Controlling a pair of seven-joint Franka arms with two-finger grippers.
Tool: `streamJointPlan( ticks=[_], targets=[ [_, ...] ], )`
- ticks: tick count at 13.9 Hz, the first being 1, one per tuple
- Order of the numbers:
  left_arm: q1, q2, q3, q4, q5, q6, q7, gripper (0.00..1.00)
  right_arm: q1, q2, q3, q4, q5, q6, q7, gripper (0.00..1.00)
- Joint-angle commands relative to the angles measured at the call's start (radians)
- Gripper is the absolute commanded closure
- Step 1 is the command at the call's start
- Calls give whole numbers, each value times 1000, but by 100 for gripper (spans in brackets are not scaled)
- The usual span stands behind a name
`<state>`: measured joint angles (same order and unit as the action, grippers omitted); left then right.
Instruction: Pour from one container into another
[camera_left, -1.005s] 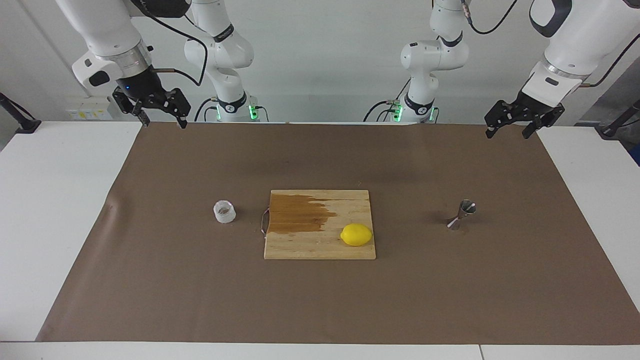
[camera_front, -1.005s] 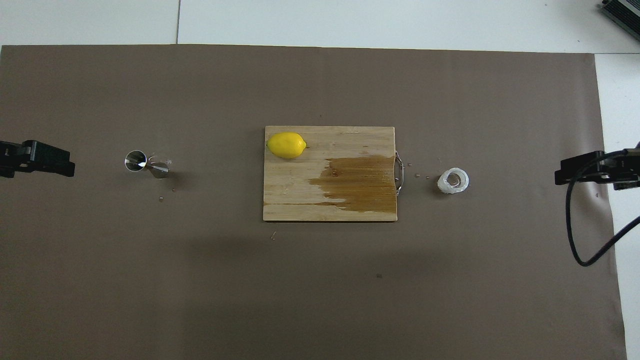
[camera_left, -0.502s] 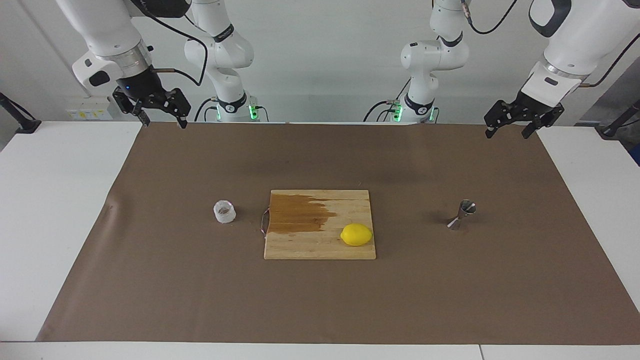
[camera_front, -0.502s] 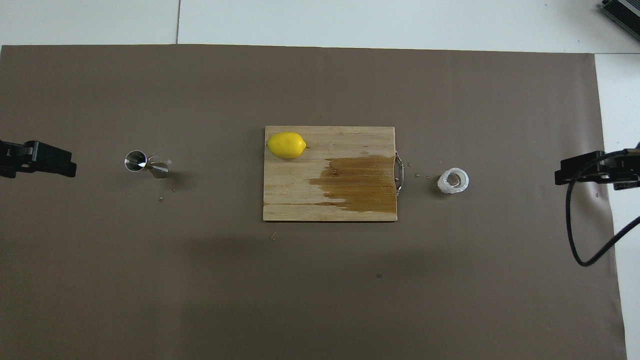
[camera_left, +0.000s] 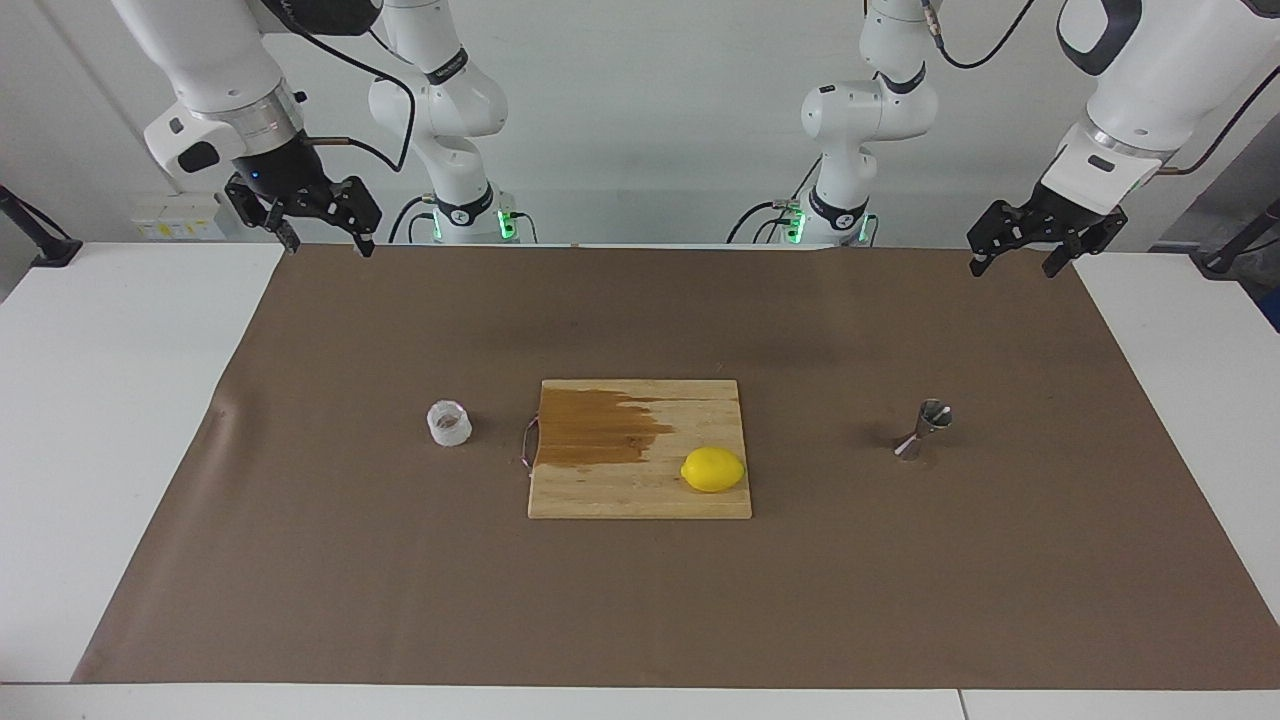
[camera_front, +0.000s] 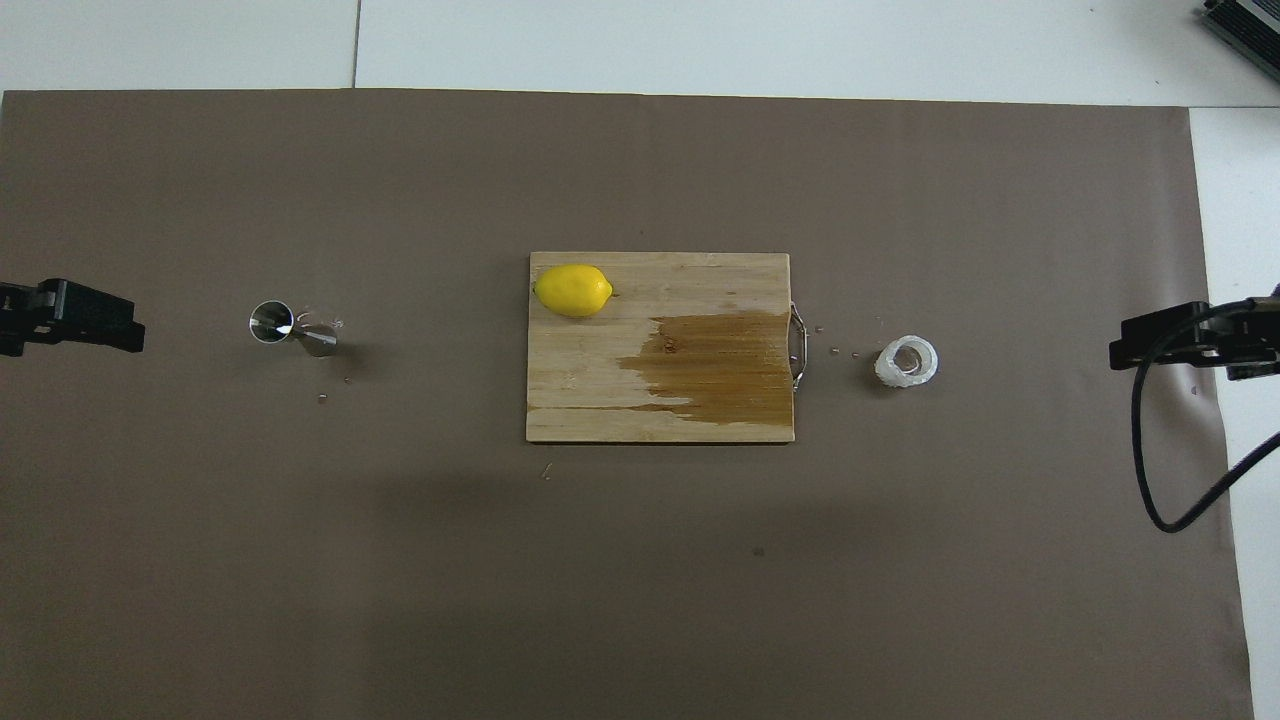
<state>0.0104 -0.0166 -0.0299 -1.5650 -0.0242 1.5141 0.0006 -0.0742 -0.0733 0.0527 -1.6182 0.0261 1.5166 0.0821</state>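
Item: ribbed translucent cup (camera_left: 449, 423), likely light, thin-walled and crushable, best pinched across its sides, on the counter (camera_left: 150, 420) beside the cutting board (camera_left: 640, 480); steel jigger (camera_left: 924, 429) toward the left arm's end; right end effector (camera_left: 322, 235) and left end effector (camera_left: 1020, 255) raised, open, empty.

One ribbed cup (camera_left: 449, 423), one steel jigger (camera_left: 924, 430), one lemon (camera_left: 712, 469), one cutting board (camera_left: 640, 480), one brown mat (camera_left: 640, 600), two arms.
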Motion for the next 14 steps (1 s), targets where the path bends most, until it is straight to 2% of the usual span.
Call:
streamJointPlan(
  ticks=[1,9,14],
  targets=[
    [52,-25,16,-29,-2,11,1,0,-16,-8,7,0,15,-4,2,0],
    [-89,-33,4,-44,-2,15,-1,0,-15,-8,7,0,15,-4,2,0],
    [-73,-33,8,-53,-35,73,-5,0,-16,-8,7,0,15,-4,2,0]
  ],
)
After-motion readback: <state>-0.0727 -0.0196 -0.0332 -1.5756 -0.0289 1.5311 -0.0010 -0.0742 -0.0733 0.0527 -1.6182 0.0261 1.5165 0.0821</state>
